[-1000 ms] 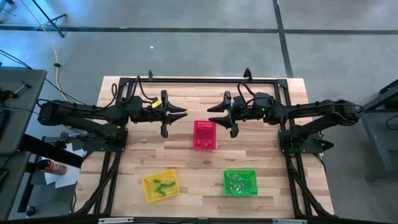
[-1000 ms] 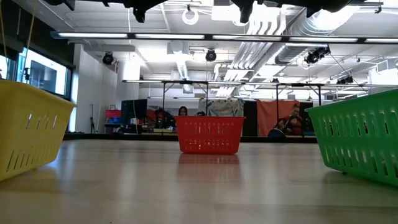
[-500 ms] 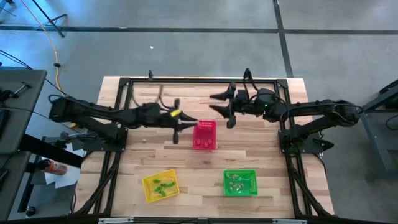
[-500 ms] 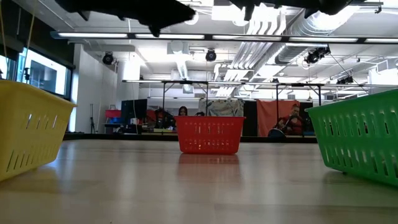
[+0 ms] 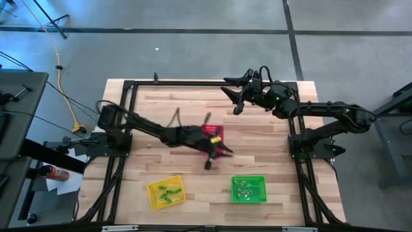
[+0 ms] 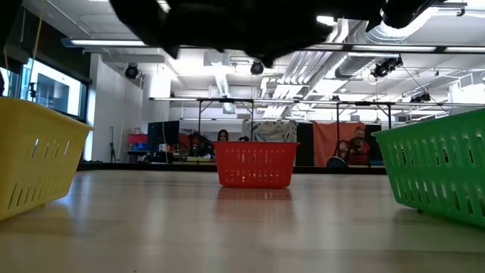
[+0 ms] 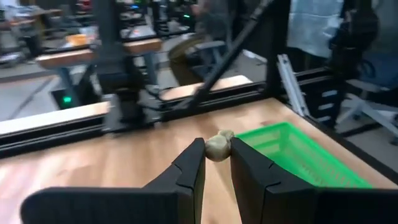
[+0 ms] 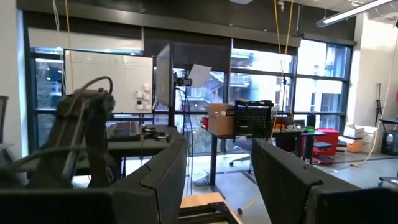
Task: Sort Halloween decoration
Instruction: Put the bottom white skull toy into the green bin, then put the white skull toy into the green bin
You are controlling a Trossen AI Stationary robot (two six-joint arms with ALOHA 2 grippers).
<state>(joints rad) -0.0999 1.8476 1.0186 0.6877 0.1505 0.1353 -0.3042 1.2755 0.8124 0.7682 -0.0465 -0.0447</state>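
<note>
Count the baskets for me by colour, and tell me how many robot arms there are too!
Yellow basket: 1
Green basket: 1
Pink-red basket: 1
Robot arms: 2, the left gripper pinching a pale trinket in its fingers, the right gripper raised at the table's far edge, fingers apart
Total: 3 baskets and 2 arms, 5 things.

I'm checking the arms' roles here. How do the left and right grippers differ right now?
The left gripper is shut on a pale trinket; the right gripper is open and empty. The left reaches over mid-table beside the red basket; the right sits raised near the far edge. Both have dark fingers.
</note>
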